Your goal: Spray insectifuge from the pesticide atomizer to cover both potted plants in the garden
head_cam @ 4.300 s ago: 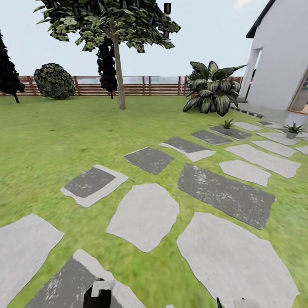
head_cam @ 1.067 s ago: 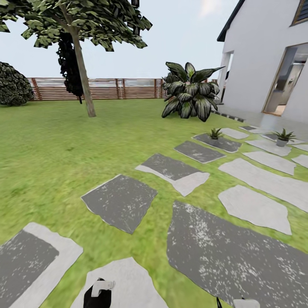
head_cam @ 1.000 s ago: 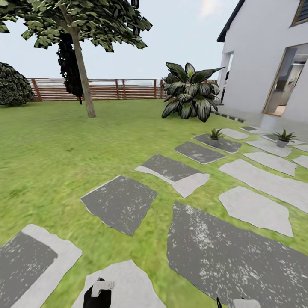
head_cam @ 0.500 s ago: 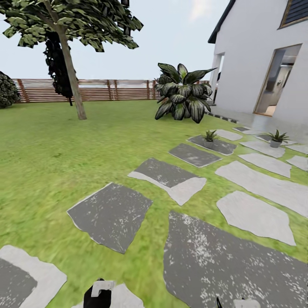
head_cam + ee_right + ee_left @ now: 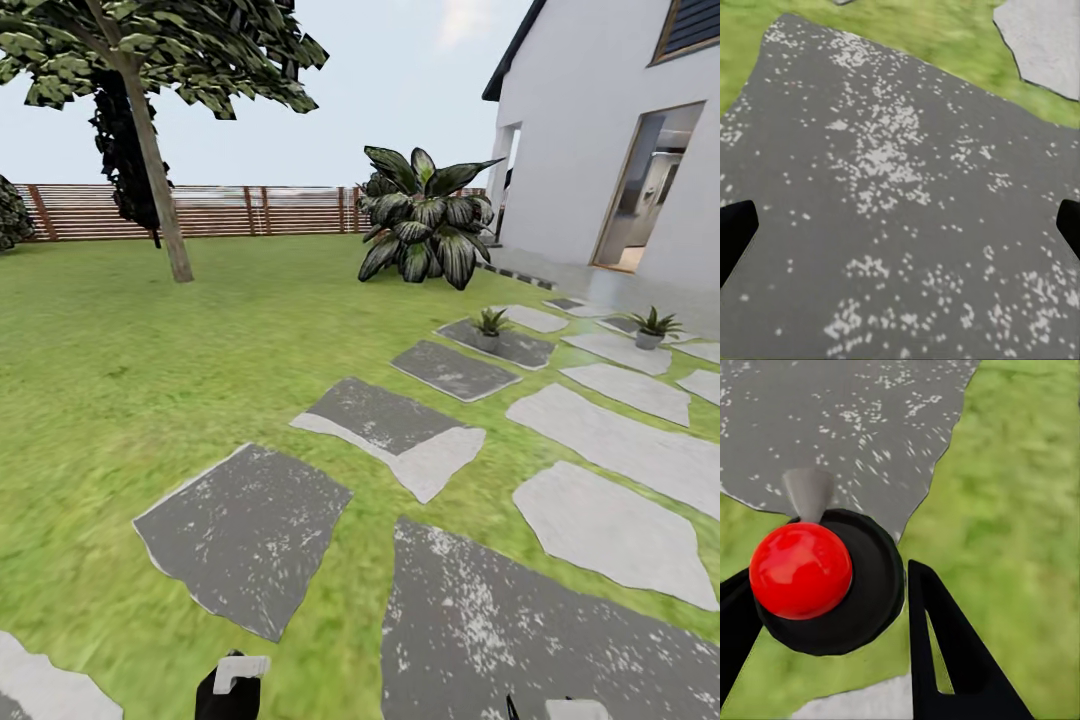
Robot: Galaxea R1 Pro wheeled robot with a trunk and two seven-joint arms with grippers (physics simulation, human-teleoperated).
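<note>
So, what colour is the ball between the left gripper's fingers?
Glossy red ball, seated on a black round part; the left wrist view shows it best.

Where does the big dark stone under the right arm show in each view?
Head: big dark stone, bottom right.
Right wrist: it spans most of the picture.
Left wrist: a dark stone beside grass; cannot tell if it is the same one.
Shared landmark: pale stone across a grass strip.
</note>
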